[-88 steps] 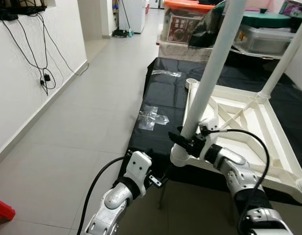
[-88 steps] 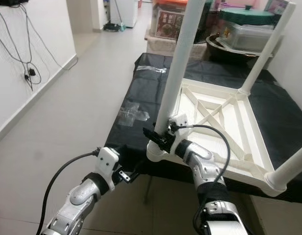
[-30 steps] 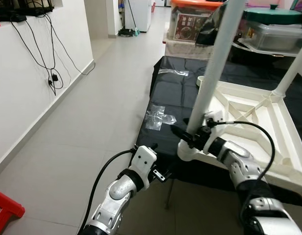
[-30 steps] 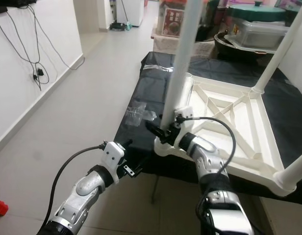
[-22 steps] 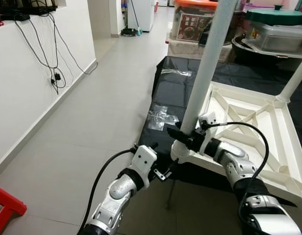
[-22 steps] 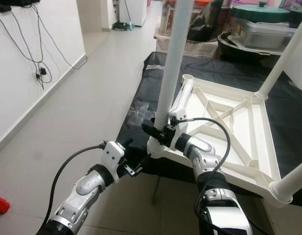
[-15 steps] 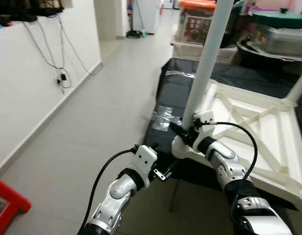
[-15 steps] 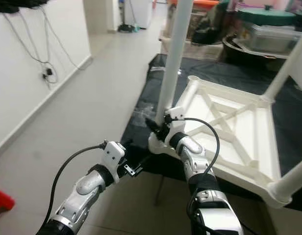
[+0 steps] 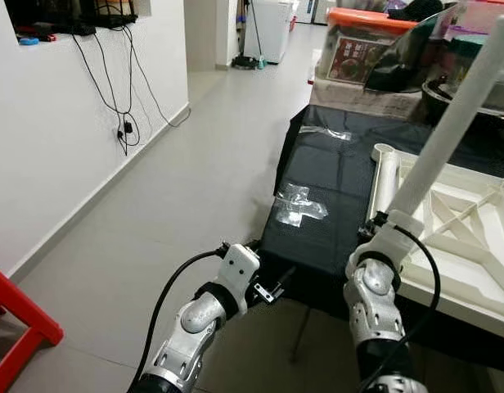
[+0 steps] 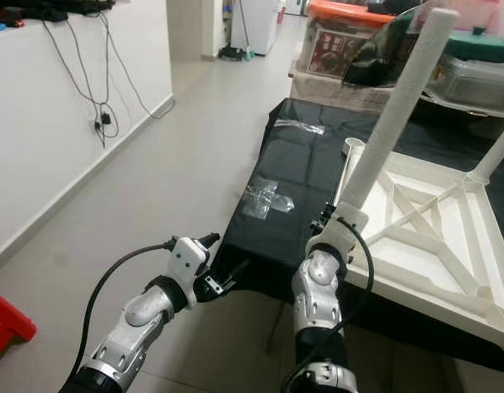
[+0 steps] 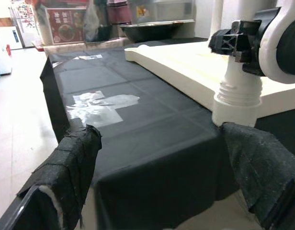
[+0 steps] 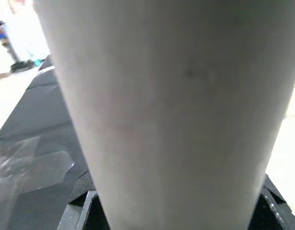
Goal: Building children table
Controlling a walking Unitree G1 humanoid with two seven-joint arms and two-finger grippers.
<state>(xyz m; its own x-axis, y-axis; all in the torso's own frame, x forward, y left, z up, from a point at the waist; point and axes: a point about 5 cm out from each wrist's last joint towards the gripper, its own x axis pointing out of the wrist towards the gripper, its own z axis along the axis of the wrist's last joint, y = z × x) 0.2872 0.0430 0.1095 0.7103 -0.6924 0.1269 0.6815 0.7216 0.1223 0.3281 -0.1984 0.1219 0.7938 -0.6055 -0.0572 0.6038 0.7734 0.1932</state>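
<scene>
We are seating white table leg point(image 10: 391, 115) (centre-right of frame) into corner of upturned tabletop point(image 10: 448, 246); right gripper point(image 10: 327, 219) clasping leg base, left gripper point(image 11: 152, 177) spread, idle. Keep leg vertical while twisting.

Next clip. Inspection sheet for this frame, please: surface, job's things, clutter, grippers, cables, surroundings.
Surface: black-covered table, strips of clear tape stuck on it.
Job's things: white children's tabletop lying upside down; one white leg rises tilted from its near corner; another leg lies along the edge.
Clutter: storage boxes at the far end.
Grippers: right gripper at the tilted leg's base, fingers either side of it; left gripper open, off the table's near corner, holding nothing.
Cables: black cable on the left arm; wall cords.
Surroundings: tiled hallway floor, red stool.
</scene>
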